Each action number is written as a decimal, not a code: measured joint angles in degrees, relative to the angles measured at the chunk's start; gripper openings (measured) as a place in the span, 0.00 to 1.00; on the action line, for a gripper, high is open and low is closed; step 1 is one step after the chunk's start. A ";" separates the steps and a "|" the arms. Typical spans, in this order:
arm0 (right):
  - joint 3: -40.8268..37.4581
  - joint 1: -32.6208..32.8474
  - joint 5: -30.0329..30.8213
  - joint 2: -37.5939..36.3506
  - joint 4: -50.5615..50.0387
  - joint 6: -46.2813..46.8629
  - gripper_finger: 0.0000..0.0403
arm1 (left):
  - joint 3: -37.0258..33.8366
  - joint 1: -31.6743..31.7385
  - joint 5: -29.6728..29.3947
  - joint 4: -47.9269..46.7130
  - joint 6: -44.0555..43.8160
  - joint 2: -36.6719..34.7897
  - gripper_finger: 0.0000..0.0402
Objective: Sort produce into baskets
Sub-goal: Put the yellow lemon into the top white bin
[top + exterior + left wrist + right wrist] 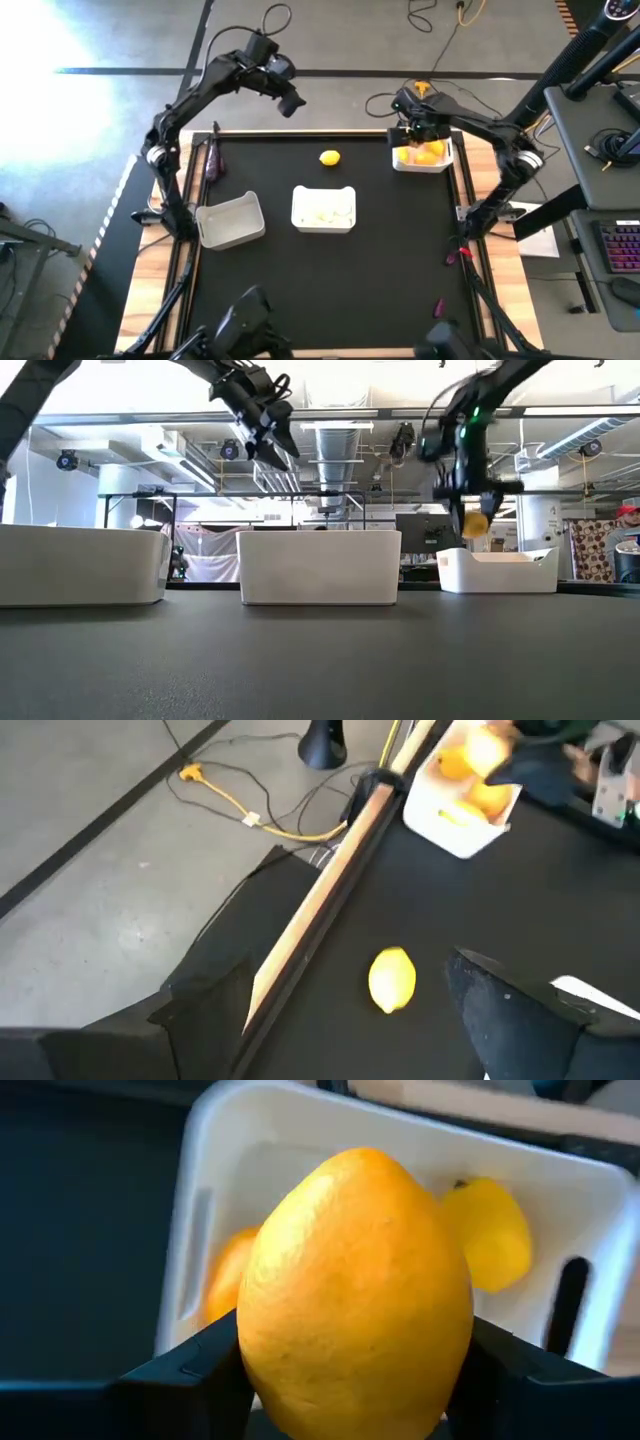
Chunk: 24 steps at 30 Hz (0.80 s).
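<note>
1. Lemon point(355, 1295): yellow-orange, oval, pebbled skin, clamped between the two fingers of the right gripper point(408, 134). It hangs just above the right basket point(423, 165), over the side nearest the middle basket.
2. Landmark: middle basket point(323, 208), white, rounded-rectangular, on the black table mat point(330, 280). It holds pale pieces; what they are cannot be told.
3. Surface: matte black mat edged by a light wooden rim point(320, 905). Beyond the rim lies grey floor with a yellow cable point(225, 795) and dark cables.
4. Room, low view: open ceiling with ducts and strip lights. A person in a red cap point(628, 512) shows at the far edge, beyond the right basket.
5. Right basket: behind the middle basket and off to its right, at the mat's back corner. It holds several yellow and orange citrus point(428, 153).
6. Left basket point(230, 220): just left of the middle basket, turned at a slight angle; no contents can be made out.
7. Loose lemon point(330, 157): lies on the mat straight behind the middle basket, apart from it.
8. Eggplant point(213, 160): dark purple, long, left of and behind the left basket at the mat's edge.
9. Small purple pieces point(459, 255): right of the middle basket, at the right rim.
10. Left gripper point(291, 103): raised behind the middle basket, past the mat's back edge, fingers parted, holding nothing.
</note>
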 joint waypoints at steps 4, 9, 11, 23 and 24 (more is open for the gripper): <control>-0.24 -1.97 -0.23 7.51 1.97 -1.29 0.65 | -4.35 0.10 0.00 0.15 0.71 -2.75 0.78; 2.04 -2.41 -0.69 14.17 0.53 -3.52 0.76 | -14.06 0.20 -0.11 2.68 0.73 -8.90 0.78; 4.11 -2.39 -0.83 14.64 -1.71 -3.85 0.80 | -18.23 0.15 -0.10 4.16 0.71 -12.68 0.78; 21.89 8.41 -2.17 11.07 -0.24 -9.53 0.85 | -37.37 -0.04 0.61 10.55 1.06 -31.57 0.78; 22.09 10.08 -2.44 11.06 2.79 -12.66 0.85 | -38.26 -0.21 1.23 10.97 0.62 -32.63 0.78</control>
